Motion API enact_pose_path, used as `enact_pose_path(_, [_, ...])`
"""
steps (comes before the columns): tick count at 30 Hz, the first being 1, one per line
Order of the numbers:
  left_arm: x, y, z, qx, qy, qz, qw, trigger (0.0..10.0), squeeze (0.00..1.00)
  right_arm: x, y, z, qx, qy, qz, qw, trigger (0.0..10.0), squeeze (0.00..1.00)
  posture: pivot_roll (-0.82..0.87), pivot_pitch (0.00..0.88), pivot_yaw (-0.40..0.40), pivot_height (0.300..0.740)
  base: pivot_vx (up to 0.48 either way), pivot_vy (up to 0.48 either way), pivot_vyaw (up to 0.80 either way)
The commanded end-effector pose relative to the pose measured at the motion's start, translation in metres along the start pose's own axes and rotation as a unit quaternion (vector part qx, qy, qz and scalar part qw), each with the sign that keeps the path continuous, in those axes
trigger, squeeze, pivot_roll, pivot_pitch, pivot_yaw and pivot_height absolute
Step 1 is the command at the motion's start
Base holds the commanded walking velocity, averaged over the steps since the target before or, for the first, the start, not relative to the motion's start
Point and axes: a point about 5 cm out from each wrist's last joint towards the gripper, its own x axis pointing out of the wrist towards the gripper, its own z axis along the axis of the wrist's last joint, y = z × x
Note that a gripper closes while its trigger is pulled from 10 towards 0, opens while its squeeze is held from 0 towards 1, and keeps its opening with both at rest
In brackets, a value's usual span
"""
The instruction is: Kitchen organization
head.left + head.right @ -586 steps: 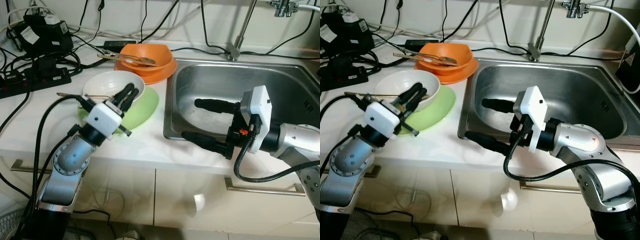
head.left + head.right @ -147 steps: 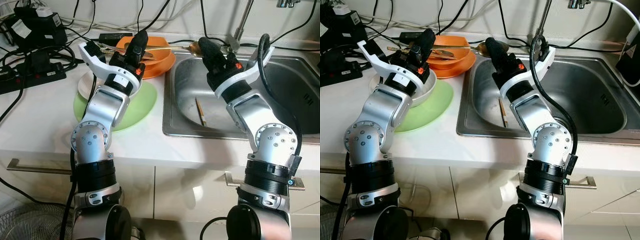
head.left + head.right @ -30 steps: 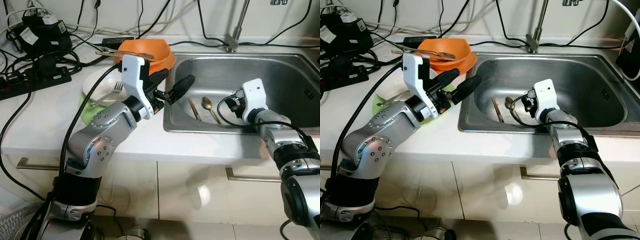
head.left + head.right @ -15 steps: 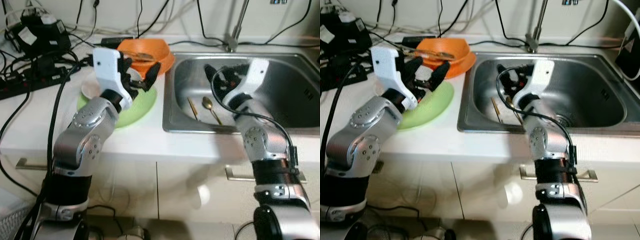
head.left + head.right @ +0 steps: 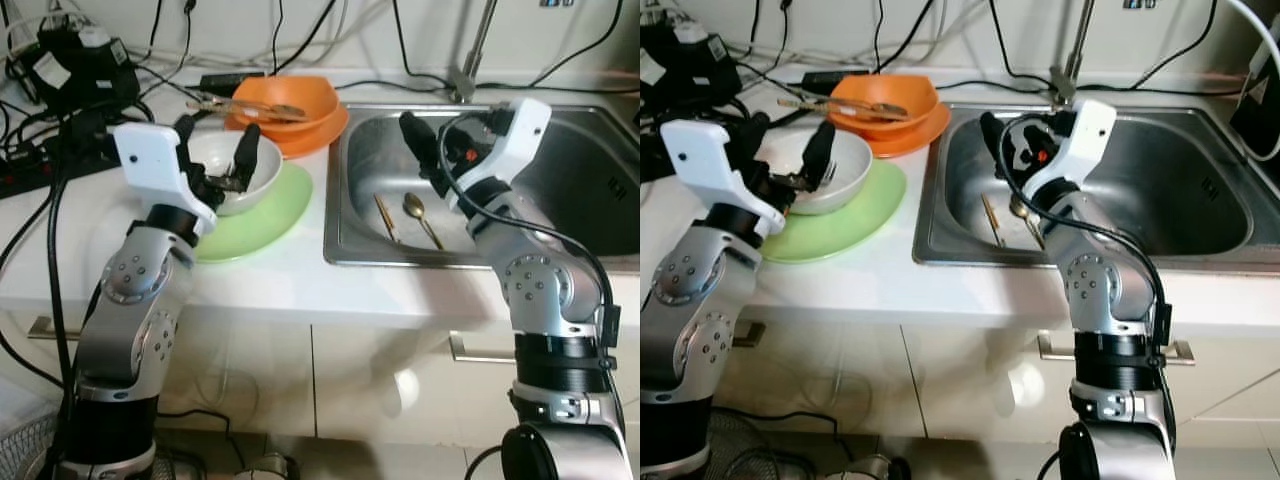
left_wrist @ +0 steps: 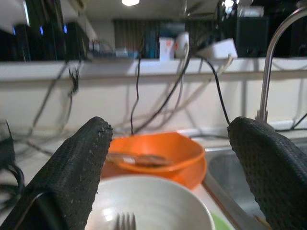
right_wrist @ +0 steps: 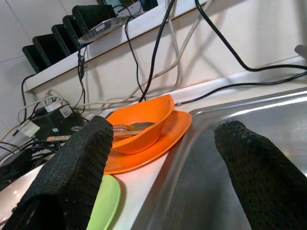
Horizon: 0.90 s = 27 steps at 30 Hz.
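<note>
A white bowl (image 5: 262, 172) with a fork (image 6: 124, 222) in it sits on a green plate (image 5: 270, 215) on the counter. My left gripper (image 5: 215, 150) hovers open just over that bowl, one finger to each side. Behind it an orange bowl (image 5: 300, 98) holding utensils (image 5: 250, 107) rests on an orange plate (image 5: 325, 132). In the steel sink (image 5: 590, 200) lie a spoon (image 5: 415, 208) and a wooden stick (image 5: 386, 217). My right gripper (image 7: 165, 127) is open and empty above the sink's left side, pointing toward the orange bowl.
Black power strips, adapters and cables (image 5: 60, 90) crowd the counter's back left. The tap (image 5: 470, 60) rises behind the sink, with more cables along the wall. Bare white counter (image 5: 260, 275) runs along the front edge, above cabinet doors with a handle (image 5: 480, 350).
My left gripper has swung left and now straddles the white bowl. My right arm has reached forward, so its gripper stands farther back over the sink's left side. Spoon and stick have not moved.
</note>
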Motion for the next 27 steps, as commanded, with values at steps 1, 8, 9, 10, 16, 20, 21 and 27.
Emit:
enact_pose_path(1, [-0.006,-0.003,0.004,0.033,-0.014,-0.008,0.999,10.0,0.00,-0.001,0.005,0.005,0.004,-0.002,0.009,1.000,10.0,0.00,0.11,0.026,0.040,0.740,0.000,0.000,0.00])
enact_pose_path(8, [-0.013,-0.007,0.007,0.105,-0.030,-0.016,0.994,10.0,0.00,-0.003,0.005,0.005,0.015,0.003,0.006,1.000,10.0,0.00,0.11,0.022,0.034,0.740,0.000,0.000,0.00])
enact_pose_path(9, [-0.015,-0.006,0.006,0.114,-0.030,-0.014,0.993,10.0,0.00,-0.003,0.005,0.005,0.018,0.005,0.005,1.000,10.0,0.00,0.11,0.022,0.034,0.740,0.000,0.000,0.00])
enact_pose_path(10, [-0.015,-0.006,0.006,0.114,-0.030,-0.014,0.993,10.0,0.00,-0.003,0.005,0.005,0.018,0.005,0.005,1.000,10.0,0.00,0.11,0.022,0.034,0.740,0.000,0.000,0.00])
enact_pose_path(16, [-0.027,-0.002,-0.012,0.162,-0.013,0.007,0.987,10.0,0.00,-0.002,0.007,0.005,0.022,0.013,0.013,1.000,10.0,0.00,0.10,0.028,0.019,0.740,0.000,0.000,0.00])
enact_pose_path(20, [-0.030,-0.002,-0.018,0.171,-0.008,0.006,0.985,10.0,0.00,-0.002,0.009,0.006,0.022,0.014,0.017,1.000,10.0,0.00,0.10,0.030,0.018,0.740,0.000,0.000,0.00])
enact_pose_path(21, [-0.032,-0.001,-0.024,0.176,-0.002,0.008,0.984,10.0,0.00,-0.003,0.010,0.007,0.023,0.015,0.019,0.999,10.0,0.00,0.09,0.031,0.017,0.740,0.000,0.000,0.00])
enact_pose_path(27, [-0.038,0.005,-0.041,0.192,0.015,0.019,0.981,10.0,0.00,-0.004,0.007,0.009,0.021,0.016,0.014,1.000,10.0,0.00,0.08,0.032,0.013,0.740,0.000,0.000,0.00])
